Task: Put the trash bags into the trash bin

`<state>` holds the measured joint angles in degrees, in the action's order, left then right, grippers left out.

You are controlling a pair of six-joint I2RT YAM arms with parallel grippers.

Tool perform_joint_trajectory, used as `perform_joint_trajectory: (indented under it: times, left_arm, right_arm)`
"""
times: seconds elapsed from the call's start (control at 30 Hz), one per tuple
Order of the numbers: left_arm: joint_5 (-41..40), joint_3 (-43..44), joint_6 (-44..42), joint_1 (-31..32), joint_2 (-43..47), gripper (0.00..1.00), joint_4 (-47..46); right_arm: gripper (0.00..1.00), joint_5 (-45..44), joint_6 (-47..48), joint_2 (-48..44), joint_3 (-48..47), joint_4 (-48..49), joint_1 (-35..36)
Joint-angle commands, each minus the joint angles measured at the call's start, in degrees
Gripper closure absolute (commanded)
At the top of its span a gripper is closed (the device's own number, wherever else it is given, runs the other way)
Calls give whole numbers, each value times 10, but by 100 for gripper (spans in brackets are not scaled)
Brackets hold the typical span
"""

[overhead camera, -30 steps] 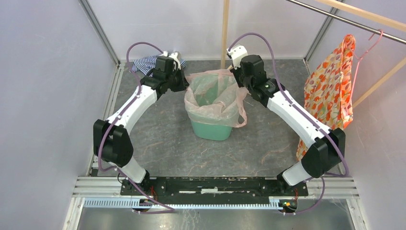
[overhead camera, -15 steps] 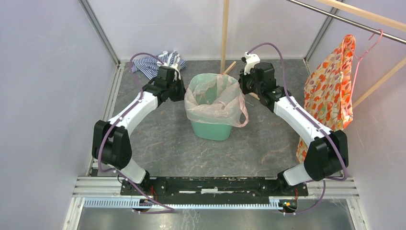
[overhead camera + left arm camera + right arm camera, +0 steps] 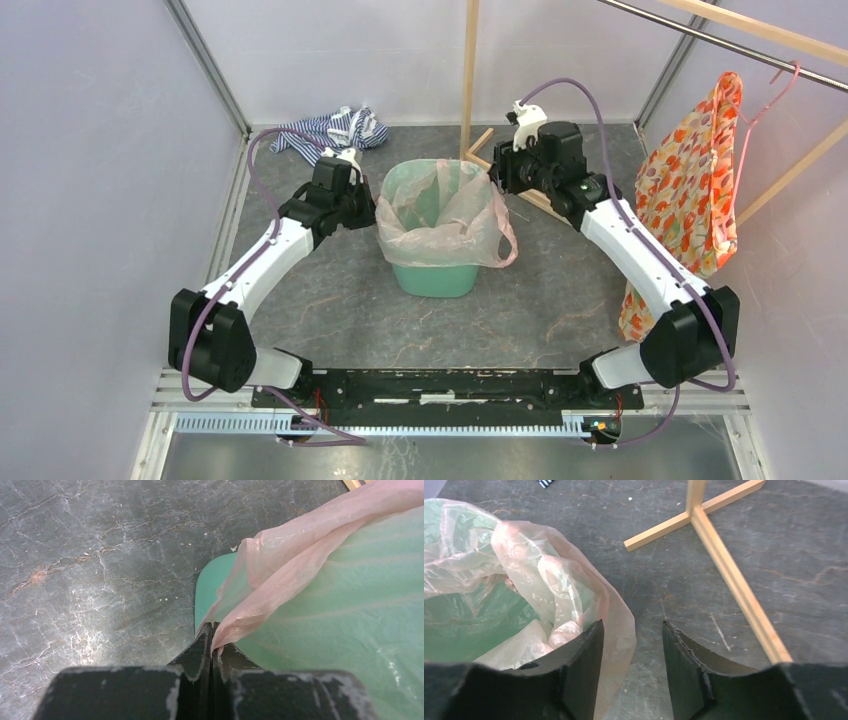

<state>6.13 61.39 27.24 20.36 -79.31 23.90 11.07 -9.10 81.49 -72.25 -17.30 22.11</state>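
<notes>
Left claw (image 3: 212,632) pinches pink bag (image 3: 455,215) rim; right claw (image 3: 631,630) spread; bin (image 3: 435,280) upright, mouth up.

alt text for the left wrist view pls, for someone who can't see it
The left pincer is shut on a fold of the thin pink bag, at the bottom centre of the view. The bag drapes over the green bin, which fills the right side; the grey marbled table fills the left.
</notes>
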Motion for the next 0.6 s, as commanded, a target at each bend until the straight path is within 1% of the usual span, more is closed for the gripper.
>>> perform_joint_trajectory:
  times: [0.0, 0.1, 0.2, 0.37, 0.57]
  left_arm:
    - [-8, -6, 24, -2, 19, 98, -19]
    - [-8, -9, 24, -1, 20, 98, -21]
    - [-6, -10, 23, -1, 19, 98, -22]
    - [-9, -8, 19, -2, 19, 98, -22]
    - [-8, -7, 18, -2, 13, 98, -24]
  right_arm:
    - [41, -59, 24, -40, -74, -71, 1]
    - [30, -74, 25, -62, -87, -91, 1]
    - [25, -74, 20, -84, -97, -110, 1]
    - [25, -15, 15, -125, -88, -128, 0]
    - [29, 51, 15, -174, -29, -130, 7]
